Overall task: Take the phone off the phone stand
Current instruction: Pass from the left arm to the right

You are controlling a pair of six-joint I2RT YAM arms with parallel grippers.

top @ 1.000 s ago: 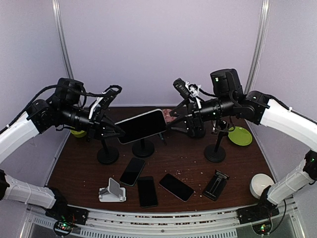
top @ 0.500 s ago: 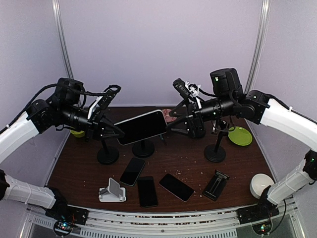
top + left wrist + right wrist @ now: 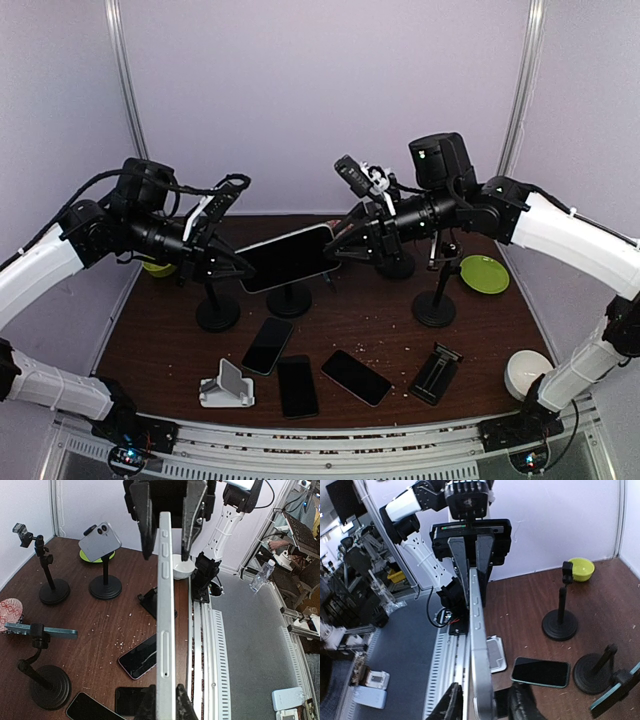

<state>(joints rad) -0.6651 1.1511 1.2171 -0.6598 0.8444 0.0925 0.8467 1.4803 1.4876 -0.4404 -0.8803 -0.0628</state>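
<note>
1. The phone [image 3: 288, 257] is hanging in the air well above the surface [image 3: 380, 335]. It is spanning the space between the two tools, with its dark screen facing the top camera and its right end tilted slightly higher.
2. The left tool [image 3: 236, 267] is clenching the phone's left end. In the right wrist view, its fingers [image 3: 457, 565] are pressing against both faces of the phone.
3. The right tool [image 3: 338, 243] is straddling the phone's right end in a released state. In the left wrist view, its fingers [image 3: 144, 525] are standing off the phone, with a narrow gap showing on each side.
4. The phone stand [image 3: 289, 303] is standing on the surface, directly below the phone in the top view. Whether the two are touching cannot be told.
5. Three other phones [image 3: 297, 385] are lying flat on the near part of the surface, just beside a white holder [image 3: 225, 388].
6. A green plate [image 3: 485, 273] is sitting at the right side of the surface.
</note>
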